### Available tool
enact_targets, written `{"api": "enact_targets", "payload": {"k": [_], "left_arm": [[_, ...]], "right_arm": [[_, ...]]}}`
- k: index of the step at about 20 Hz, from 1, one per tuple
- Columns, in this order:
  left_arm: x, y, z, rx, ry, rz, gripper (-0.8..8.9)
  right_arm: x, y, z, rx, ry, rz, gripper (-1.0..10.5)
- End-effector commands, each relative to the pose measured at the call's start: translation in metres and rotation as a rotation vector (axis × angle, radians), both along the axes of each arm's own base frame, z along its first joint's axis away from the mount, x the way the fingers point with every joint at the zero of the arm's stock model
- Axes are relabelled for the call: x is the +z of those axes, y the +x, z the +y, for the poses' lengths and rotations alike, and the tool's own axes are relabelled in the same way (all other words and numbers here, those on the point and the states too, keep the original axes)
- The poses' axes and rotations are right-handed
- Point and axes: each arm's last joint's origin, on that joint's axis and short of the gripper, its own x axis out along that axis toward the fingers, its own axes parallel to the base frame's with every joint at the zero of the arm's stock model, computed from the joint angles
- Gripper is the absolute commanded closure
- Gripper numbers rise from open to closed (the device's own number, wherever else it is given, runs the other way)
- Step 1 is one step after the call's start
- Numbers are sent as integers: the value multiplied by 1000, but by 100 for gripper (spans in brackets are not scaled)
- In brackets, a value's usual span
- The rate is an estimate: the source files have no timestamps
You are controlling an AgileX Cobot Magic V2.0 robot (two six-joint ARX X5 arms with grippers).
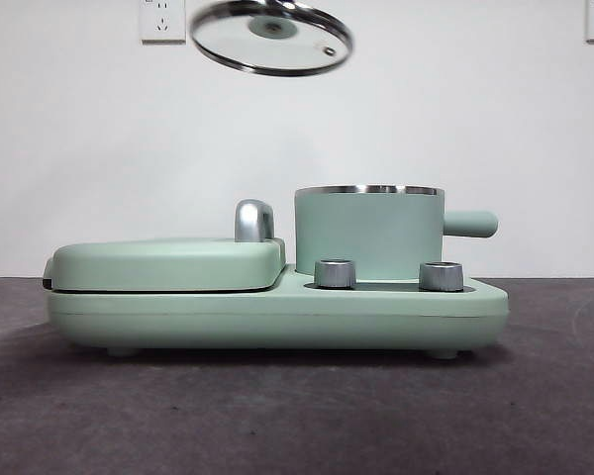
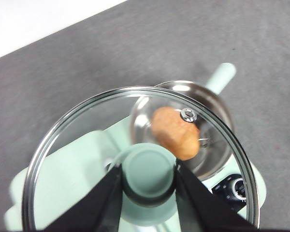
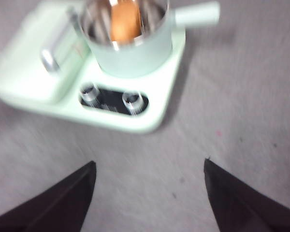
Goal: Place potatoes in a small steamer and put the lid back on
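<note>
The small steamer (image 1: 368,233), a mint green pot with a steel rim and side handle, stands on the right of the green appliance base. The potato (image 3: 124,20) lies inside it; it also shows through the glass in the left wrist view (image 2: 175,132). My left gripper (image 2: 149,180) is shut on the green knob of the lid (image 2: 77,159) and holds it tilted in the air. In the front view the lid (image 1: 271,37) hangs high, up and left of the pot. My right gripper (image 3: 150,193) is open and empty, above the table in front of the appliance.
The flat green griddle cover (image 1: 168,262) with a chrome handle (image 1: 253,220) takes the left of the base (image 1: 277,317). Two metal dials (image 1: 336,273) sit at the front under the pot. Grey table all around; white wall behind.
</note>
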Motion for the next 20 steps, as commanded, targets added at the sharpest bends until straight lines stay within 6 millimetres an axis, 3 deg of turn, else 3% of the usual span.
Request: {"api": "enact_targets", "payload": {"k": [1, 8, 20], "left_arm": [[-2, -1, -13, -33, -31, -44, 805], [-48, 10, -50, -87, -51, -68, 806], [-92, 43, -81, -103, -112, -58, 806]], "right_arm": [[5, -14, -6, -17, 72, -60, 599], [6, -26, -11, -22, 102, -105, 599], [6, -26, -10, -3, 122, -93, 599]]}}
